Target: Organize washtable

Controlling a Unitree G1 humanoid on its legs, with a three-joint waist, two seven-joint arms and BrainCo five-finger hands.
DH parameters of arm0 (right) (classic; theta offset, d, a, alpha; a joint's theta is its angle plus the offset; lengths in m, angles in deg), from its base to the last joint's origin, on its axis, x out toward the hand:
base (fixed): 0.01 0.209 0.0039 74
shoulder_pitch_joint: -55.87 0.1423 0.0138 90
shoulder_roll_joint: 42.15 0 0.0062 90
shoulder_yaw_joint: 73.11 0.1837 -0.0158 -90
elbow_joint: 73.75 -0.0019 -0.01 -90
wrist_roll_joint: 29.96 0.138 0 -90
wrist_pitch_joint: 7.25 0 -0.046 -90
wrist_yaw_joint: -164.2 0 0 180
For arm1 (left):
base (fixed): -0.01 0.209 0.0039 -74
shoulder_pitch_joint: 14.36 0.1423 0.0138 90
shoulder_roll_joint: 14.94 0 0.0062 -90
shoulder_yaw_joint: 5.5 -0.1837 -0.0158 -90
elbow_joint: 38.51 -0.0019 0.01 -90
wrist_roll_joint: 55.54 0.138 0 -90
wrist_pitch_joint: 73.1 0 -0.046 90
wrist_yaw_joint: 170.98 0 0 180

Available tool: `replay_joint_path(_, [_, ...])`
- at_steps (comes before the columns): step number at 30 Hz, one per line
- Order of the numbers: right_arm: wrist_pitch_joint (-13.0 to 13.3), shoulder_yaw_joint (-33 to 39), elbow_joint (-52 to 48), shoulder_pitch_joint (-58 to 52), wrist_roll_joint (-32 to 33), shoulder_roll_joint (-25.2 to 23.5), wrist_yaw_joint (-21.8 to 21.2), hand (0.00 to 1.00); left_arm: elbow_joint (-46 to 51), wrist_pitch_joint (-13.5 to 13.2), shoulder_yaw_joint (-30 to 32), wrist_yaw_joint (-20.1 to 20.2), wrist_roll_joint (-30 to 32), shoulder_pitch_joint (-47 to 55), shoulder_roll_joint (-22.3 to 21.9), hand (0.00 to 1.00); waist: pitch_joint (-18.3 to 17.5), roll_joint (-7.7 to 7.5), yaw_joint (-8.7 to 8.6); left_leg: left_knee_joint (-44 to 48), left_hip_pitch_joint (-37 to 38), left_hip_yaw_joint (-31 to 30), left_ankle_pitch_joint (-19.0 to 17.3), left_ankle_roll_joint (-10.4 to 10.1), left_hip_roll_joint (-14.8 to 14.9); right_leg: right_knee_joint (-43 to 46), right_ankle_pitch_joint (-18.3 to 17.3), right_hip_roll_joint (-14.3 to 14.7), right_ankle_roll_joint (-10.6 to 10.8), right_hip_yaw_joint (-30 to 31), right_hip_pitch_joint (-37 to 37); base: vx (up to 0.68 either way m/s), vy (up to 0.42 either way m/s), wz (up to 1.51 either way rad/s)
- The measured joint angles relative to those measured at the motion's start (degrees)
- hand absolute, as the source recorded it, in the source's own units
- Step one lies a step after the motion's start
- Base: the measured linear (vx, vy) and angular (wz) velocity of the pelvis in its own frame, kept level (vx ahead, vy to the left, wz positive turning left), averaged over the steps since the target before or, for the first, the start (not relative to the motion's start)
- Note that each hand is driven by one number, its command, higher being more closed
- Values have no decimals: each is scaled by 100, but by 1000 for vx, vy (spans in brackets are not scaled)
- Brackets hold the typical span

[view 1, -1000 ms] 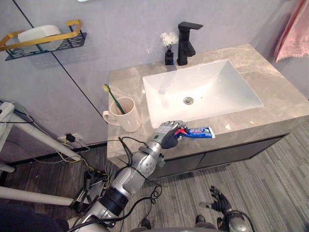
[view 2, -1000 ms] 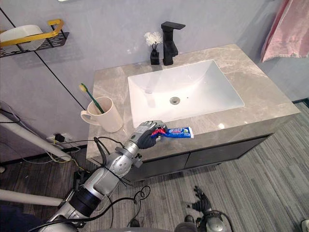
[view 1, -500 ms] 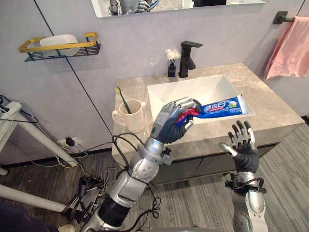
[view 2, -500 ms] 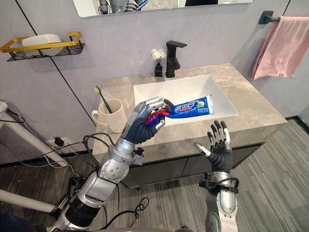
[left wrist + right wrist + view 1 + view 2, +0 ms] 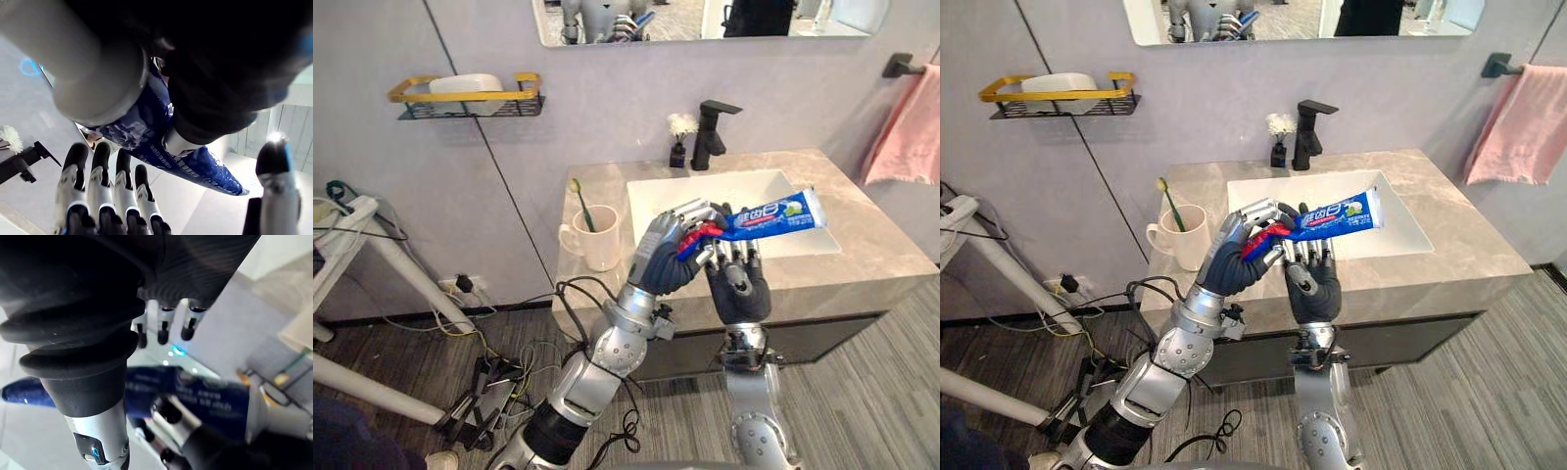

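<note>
A blue toothpaste tube (image 5: 769,211) is held in the air in front of the washtable, its red cap end inside my left hand (image 5: 668,258), which is shut on it. The tube's flat end points right, over the white sink (image 5: 754,186). My right hand (image 5: 736,286) stands just under the tube beside the left hand, palm facing me, fingers straight and upright. The right wrist view has the tube (image 5: 200,387) crossing past straight fingers (image 5: 164,330). A cream cup (image 5: 600,238) with a green toothbrush (image 5: 579,200) stands on the counter's left part.
A black faucet (image 5: 710,132) and a small vase of white flowers (image 5: 680,147) stand behind the sink. The grey stone counter (image 5: 871,255) runs to the right. A gold-railed wall shelf (image 5: 470,96) holds soap; a pink towel (image 5: 909,137) hangs right.
The left hand lifted the tube off the counter's front edge and holds it up. The right hand rose and moved left to just under the tube. The camera has tilted up.
</note>
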Motion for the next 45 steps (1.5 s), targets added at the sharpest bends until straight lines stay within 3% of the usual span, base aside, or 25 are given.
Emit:
replay_joint_path(7, [23, -342, 1, 201, 337, 9, 147, 0, -263, 23, -9, -150, 7, 0, -6, 100, -22, -36, 0, 22, -10, -79, 5, 7, -4, -22, 0, -1, 0, -78, 56, -17, 0, 5])
replay_joint_path(11, [219, -457, -1, 266, 380, 18, 372, 0, -368, -39, -28, -178, 6, 0, -22, 100, -31, -51, 5, 17, -25, -78, 5, 7, -4, -36, 1, 1, -1, -78, 45, 0, 0, 0])
replay_joint_path(15, [230, -456, -14, 266, 422, 154, 541, 0, -524, -67, -121, -238, 5, 3, -25, 100, -51, -81, 15, 15, -73, -71, 5, 7, -4, -47, 8, 4, -5, -71, -1, 3, 2, -1])
replay_joint_path(18, [153, -319, -259, 250, 426, 443, 569, 0, -525, -234, -137, -199, -5, 12, -46, 100, -51, -81, 11, 2, -75, -34, 5, 7, -3, -42, 18, 3, -1, -33, -35, 6, 13, -5])
replay_joint_path(26, [80, 171, -444, 247, 404, 571, 570, 0, -600, -483, -234, 44, -200, 129, -99, 100, -47, -73, -11, -43, -30, 211, -3, 17, 2, -26, 72, 6, 16, 225, -173, -25, 13, -16])
replay_joint_path(35, [-224, 472, -449, 247, 97, 789, 305, 0, -647, -547, -193, 284, -406, 131, -142, 100, -38, -53, -5, -51, -36, 223, -3, 17, 1, -32, 80, 7, 19, 240, -190, -5, 3, -1])
replay_joint_path(45, [-283, 548, -448, 243, -6, 728, 211, 0, -643, -563, -138, 388, -456, 133, -190, 100, 13, 31, -6, -51, -89, 201, -2, 17, 0, -36, 86, 7, 28, 225, -226, 0, 0, 0])
